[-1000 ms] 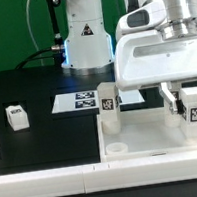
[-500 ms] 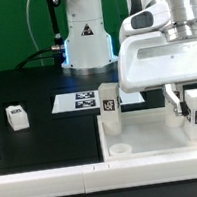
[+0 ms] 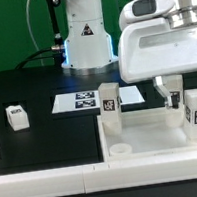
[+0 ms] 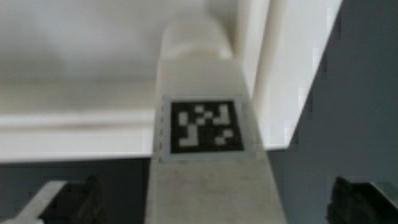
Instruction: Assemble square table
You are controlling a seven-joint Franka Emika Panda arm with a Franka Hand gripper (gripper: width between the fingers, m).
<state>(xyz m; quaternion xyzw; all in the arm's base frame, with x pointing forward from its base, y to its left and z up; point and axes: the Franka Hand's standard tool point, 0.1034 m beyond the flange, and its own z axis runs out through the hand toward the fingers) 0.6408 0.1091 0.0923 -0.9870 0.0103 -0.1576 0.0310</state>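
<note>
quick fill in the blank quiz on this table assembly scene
1. The corner leg stands ___ on the square panel.
2. The gripper around the second leg is ___.
3. The loose leg lies on the exterior view's ___ side.
Missing: upright; open; left

Three legs point(image 3: 109, 98) upright on panel point(image 3: 151, 132); one loose leg point(image 3: 16, 118) on table point(image 3: 47, 144), exterior view's left

- The square panel point(image 3: 152, 135) is plain white.
- The upright leg point(image 3: 109, 98) is white and bears a black-and-white square tag.
- The wrist view's leg point(image 4: 210, 150) is white with the same kind of tag.
- The marker board point(image 3: 87, 100) is white with black tags.
- The table point(image 3: 24, 86) is black.
</note>
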